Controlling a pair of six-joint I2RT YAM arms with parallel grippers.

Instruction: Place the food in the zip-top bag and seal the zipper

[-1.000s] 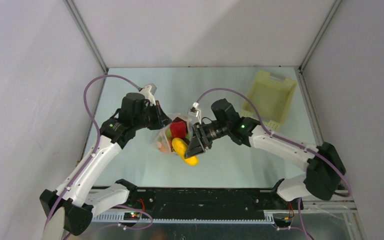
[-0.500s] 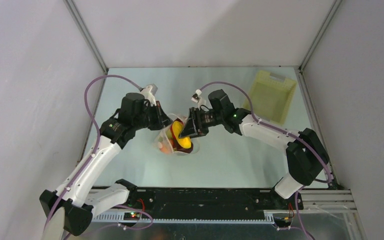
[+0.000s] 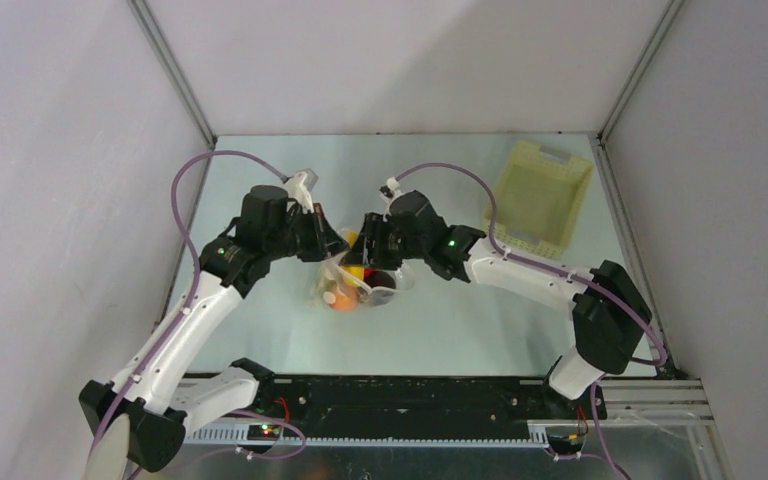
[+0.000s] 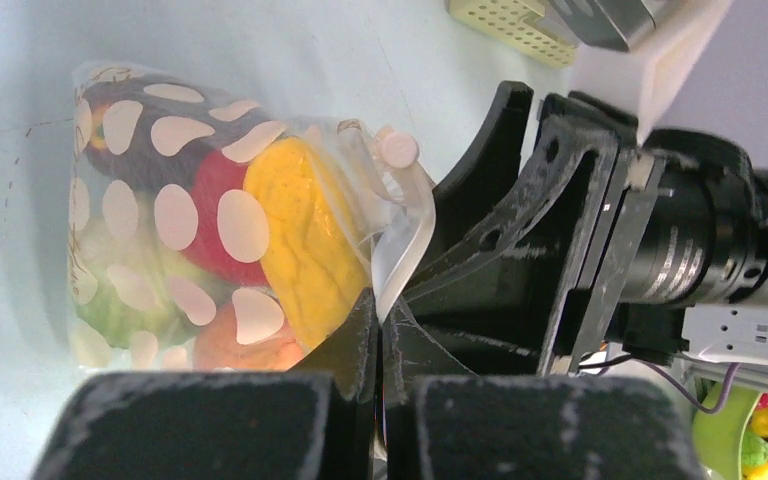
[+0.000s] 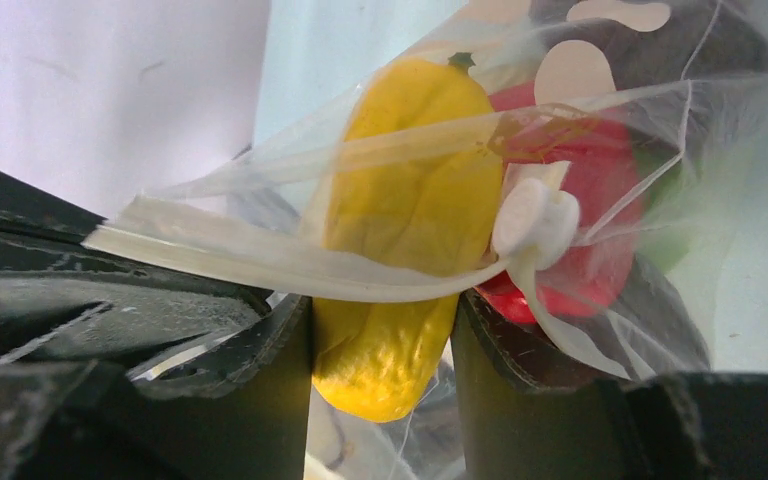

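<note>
While the left gripper (image 4: 377, 318) pinches the zip-top bag (image 4: 175, 215) open at its rim, the right gripper (image 5: 380, 335) pushes clamped yellow food (image 5: 410, 220) inside.

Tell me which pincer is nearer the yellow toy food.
Right. The right pincer has the yellow toy between its fingers; the left pincer pinches the zip-top bag at its mouth edge, just beside that toy.

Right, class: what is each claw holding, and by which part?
The left claw pinches the zip-top bag by its zipper strip; the right claw grips the yellow food by its near end, at the bag's mouth.
</note>
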